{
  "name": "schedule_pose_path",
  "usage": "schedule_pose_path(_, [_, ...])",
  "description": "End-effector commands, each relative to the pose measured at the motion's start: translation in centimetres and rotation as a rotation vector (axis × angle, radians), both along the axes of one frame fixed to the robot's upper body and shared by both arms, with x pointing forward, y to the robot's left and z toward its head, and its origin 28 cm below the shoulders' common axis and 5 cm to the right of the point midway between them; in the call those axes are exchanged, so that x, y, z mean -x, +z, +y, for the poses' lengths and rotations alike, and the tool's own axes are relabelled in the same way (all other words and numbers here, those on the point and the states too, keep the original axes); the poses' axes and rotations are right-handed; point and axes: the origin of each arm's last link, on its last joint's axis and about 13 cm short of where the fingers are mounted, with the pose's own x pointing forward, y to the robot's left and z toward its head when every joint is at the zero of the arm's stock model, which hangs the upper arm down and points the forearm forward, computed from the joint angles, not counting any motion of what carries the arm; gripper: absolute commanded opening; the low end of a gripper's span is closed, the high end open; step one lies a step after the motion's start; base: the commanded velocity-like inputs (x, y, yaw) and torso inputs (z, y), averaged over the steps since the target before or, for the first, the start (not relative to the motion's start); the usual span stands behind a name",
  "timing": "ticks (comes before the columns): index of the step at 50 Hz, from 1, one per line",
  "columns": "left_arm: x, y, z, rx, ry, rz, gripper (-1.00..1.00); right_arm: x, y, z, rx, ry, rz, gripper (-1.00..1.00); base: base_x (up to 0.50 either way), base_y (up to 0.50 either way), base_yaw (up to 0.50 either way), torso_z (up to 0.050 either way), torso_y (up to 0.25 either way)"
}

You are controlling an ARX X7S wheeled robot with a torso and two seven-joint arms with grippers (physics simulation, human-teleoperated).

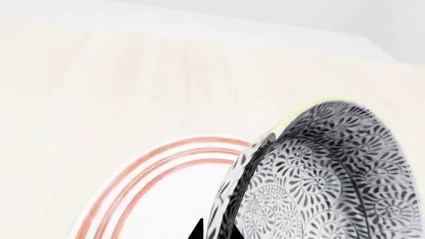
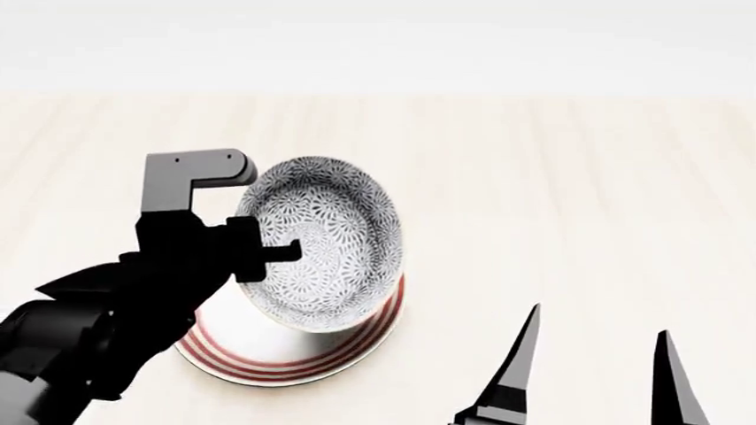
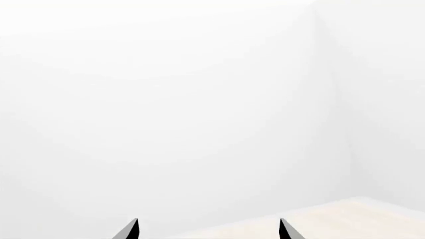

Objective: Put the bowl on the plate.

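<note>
The grey-and-white floral bowl [image 2: 325, 243] is tilted steeply on its side, its lower edge over the plate [image 2: 301, 359], a white disc with red rings lying flat on the table. My left gripper [image 2: 274, 254] is shut on the bowl's rim, one finger inside and one outside. In the left wrist view the bowl [image 1: 332, 174] fills the near side, its rim pinched between the dark fingertips of the left gripper [image 1: 218, 231], and the plate [image 1: 166, 189] lies behind it. My right gripper [image 2: 597, 354] stands open at the front right, holding nothing; its view shows the right gripper [image 3: 207, 229] against a white wall.
The pale wooden table [image 2: 567, 204] stretches to the right of and behind the plate. A white wall rises beyond its far edge. A strip of the table [image 3: 319, 221] shows low in the right wrist view.
</note>
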Motion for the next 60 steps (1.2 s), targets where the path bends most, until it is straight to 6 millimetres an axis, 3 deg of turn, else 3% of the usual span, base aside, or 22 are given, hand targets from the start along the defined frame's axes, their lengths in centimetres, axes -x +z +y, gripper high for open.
schedule_pose_path(1, [-0.3, 0.2, -0.4, 0.040, 0.021, 0.001, -1.00, -0.1, 0.1, -0.1, 0.011, -0.003, -0.011, 1.00, 0.00, 0.00, 0.00, 0.000, 0.000])
schedule_pose_path(33, [0.6, -1.5, -0.1, 0.056, 0.051, 0.105, -1.00, 0.0, -0.1, 0.0, 0.014, 0.002, -0.005, 1.00, 0.00, 0.00, 0.00, 0.000, 0.000])
schedule_pose_path(50, [0.3, -1.1, 0.0, -0.007, 0.072, 0.074, -1.00, 0.1, -0.1, 0.0, 0.014, 0.006, -0.004, 1.00, 0.00, 0.00, 0.00, 0.000, 0.000])
schedule_pose_path(51, [0.2, -0.9, 0.0, -0.037, 0.070, 0.050, 1.00, 0.1, -0.1, 0.0, 0.014, 0.007, -0.003, 1.00, 0.00, 0.00, 0.00, 0.000, 0.000])
schedule_pose_path(60, [-0.4, 0.0, 0.2, -0.144, 0.082, -0.048, 1.00, 0.1, -0.2, 0.1, 0.017, 0.014, 0.000, 1.00, 0.00, 0.00, 0.00, 0.000, 0.000])
